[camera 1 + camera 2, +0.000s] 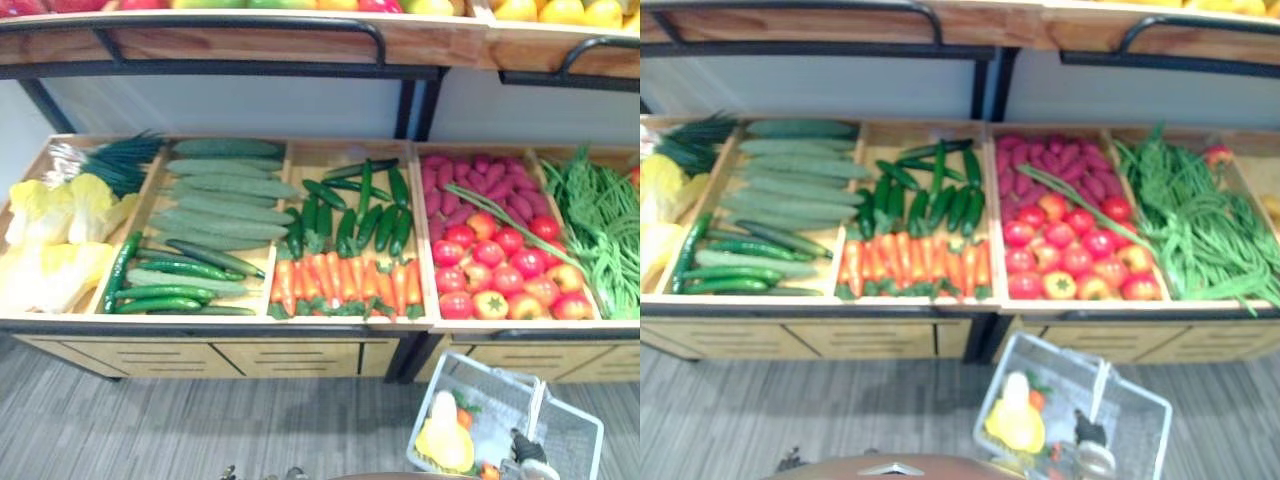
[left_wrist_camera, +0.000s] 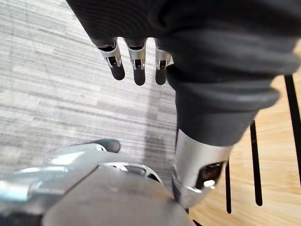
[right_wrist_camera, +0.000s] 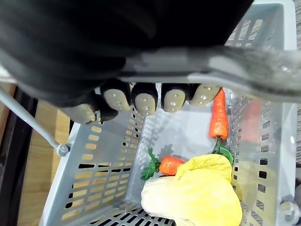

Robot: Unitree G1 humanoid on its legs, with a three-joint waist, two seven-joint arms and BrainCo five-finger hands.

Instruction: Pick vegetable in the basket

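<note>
Right robot hand [image 3: 155,99] is below the front edge of the wooden produce stand [image 1: 300,325]. Its fingers are curled over the grey bar handle [image 3: 225,59] of the grey slotted plastic basket [image 3: 94,179], clamped on it, and the basket hangs under the palm. Directly beneath those fingers lie two orange carrots with green tops [image 3: 219,115] and a pale yellow leafy cabbage [image 3: 193,193], so some of the pick is already in. Left robot hand [image 2: 138,63] hangs low over the grey striped floor [image 2: 56,84], fingers straight and apart, holding nothing. The rest of the vegetables sit in the bins, up and ahead of both hands and well apart from them: the row of orange carrots [image 1: 345,280], short dark green cucumbers [image 1: 350,215], long pale green cucumbers [image 1: 215,200] and red tomatoes [image 1: 500,270]. My read is that the next pick is for the free left hand. I would raise it to a front-row piece, close across the middle of the piece rather than its tip, and hold the basket level and close under the stand edge for a short drop. The task names no particular vegetable. The basket's near side is cut off in the eye views. A small red-orange item [image 1: 488,470] by the right hand is too blurred to identify.
</note>
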